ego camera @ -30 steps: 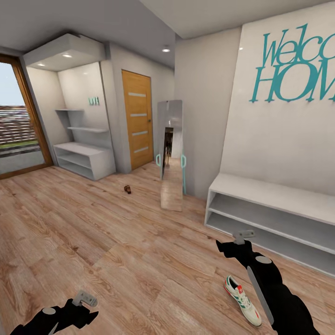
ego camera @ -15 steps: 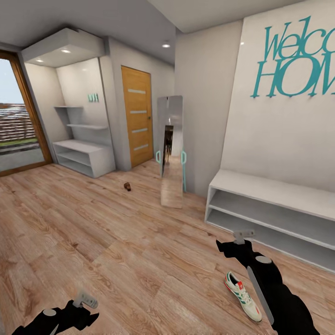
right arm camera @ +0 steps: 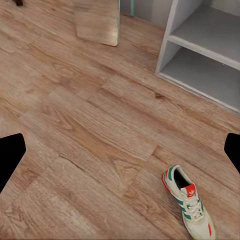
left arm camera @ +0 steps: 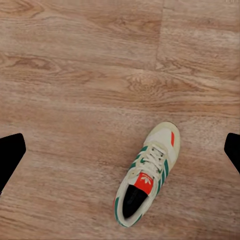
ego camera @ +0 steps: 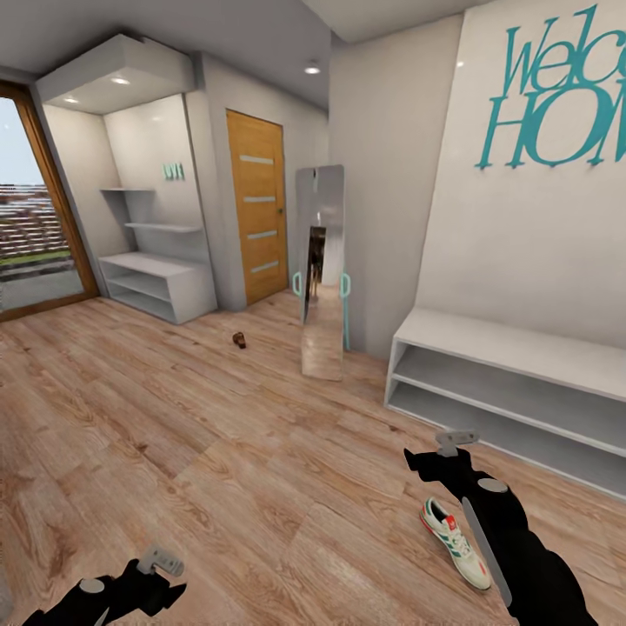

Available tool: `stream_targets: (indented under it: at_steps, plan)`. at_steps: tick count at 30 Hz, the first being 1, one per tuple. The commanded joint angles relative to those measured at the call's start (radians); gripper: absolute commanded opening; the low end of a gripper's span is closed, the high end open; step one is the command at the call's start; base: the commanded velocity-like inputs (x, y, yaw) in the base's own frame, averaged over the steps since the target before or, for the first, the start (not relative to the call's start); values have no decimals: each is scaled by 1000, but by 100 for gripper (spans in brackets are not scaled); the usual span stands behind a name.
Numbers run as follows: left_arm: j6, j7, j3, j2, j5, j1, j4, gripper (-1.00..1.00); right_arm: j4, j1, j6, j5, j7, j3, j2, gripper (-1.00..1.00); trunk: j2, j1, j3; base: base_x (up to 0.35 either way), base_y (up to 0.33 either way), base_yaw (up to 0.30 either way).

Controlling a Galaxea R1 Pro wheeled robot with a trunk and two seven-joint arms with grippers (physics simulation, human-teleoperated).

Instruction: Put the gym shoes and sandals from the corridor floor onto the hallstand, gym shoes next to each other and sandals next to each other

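One white gym shoe (ego camera: 452, 541) with green stripes lies on the corridor floor (ego camera: 217, 435), partly behind my right forearm; the right wrist view has it as gym shoe (right arm camera: 190, 202) ahead of the open right gripper (right arm camera: 120, 150). A gym shoe (left arm camera: 145, 175) also lies on the planks under my open left gripper (left arm camera: 120, 152). A small brown sandal (ego camera: 238, 340) rests far off near the door. The hallstand (ego camera: 161, 280) with staggered wall shelves stands at the far left. In the head view, the left gripper (ego camera: 159, 561) and right gripper (ego camera: 456, 442) hover low, holding nothing.
A low white two-shelf bench (ego camera: 522, 387) runs along the right wall under teal lettering. A tall leaning mirror (ego camera: 322, 278) stands by the corner, an orange door (ego camera: 258, 217) beyond it, and a glass door (ego camera: 35, 235) at the far left.
The whole head view has shifted, with the room's things sliding slightly upward, so the camera moved. Both arms keep the same pose and both grippers stay open.
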Motion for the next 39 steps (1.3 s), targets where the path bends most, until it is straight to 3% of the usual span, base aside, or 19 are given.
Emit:
stream_targets:
  at_steps: [1, 11, 24, 30, 39]
  plan:
    - [-17, -2, -1, 0, -8, -1, 0, 100, -1, -1, 5, 1, 3, 0, 0, 100, -8, 4, -6, 0, 0, 68]
    - [-69, -2, -11, 0, -13, -1, 1, 100, -1, 0, 5, 1, 3, 0, 0, 100, -78, 42, -53, 0, 0, 74]
    - [-78, -6, -73, -1, -74, -2, 0, 100, 0, 0, 5, 1, 2, 0, 0, 100, -169, 92, -114, 0, 0, 78]
    - [-79, -8, -86, 1, -99, -3, -3, 100, 0, -1, 5, 1, 2, 0, 0, 100, -211, 115, -142, 0, 0, 79]
    - [-80, -10, -86, -1, -105, -3, -6, 100, -1, -1, 5, 1, 2, 0, 0, 100, -274, 150, -184, 0, 0, 80]
